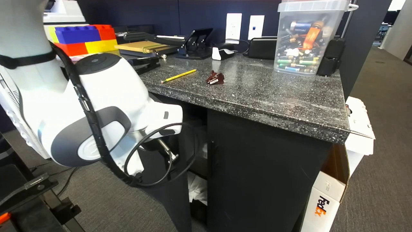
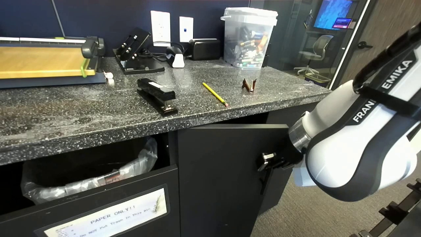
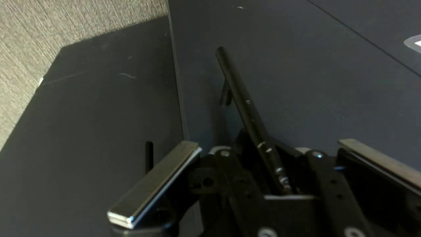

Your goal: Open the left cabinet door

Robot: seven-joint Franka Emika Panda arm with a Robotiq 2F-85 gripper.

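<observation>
The left cabinet door point(image 2: 217, 177) is a flat dark panel standing ajar; its top edge sticks out from under the counter. It also shows nearly edge-on in an exterior view point(image 1: 177, 196). Its slim black bar handle point(image 3: 238, 84) runs down between my fingers in the wrist view, and its lower part shows below my gripper in an exterior view point(image 2: 265, 181). My gripper point(image 3: 269, 177) is closed on the bar, with one finger on each side of it. The gripper also shows at the door's front in both exterior views point(image 1: 169, 151) point(image 2: 271, 161).
The twin door point(image 1: 260, 174) is shut beside the gap, with its own handle point(image 3: 149, 156) close to one finger. A white bag point(image 1: 198, 188) shows inside the cabinet. The speckled countertop point(image 2: 197, 115) overhangs the door. A paper bin front point(image 2: 108, 210) adjoins it. A FedEx box point(image 1: 322, 203) stands beyond.
</observation>
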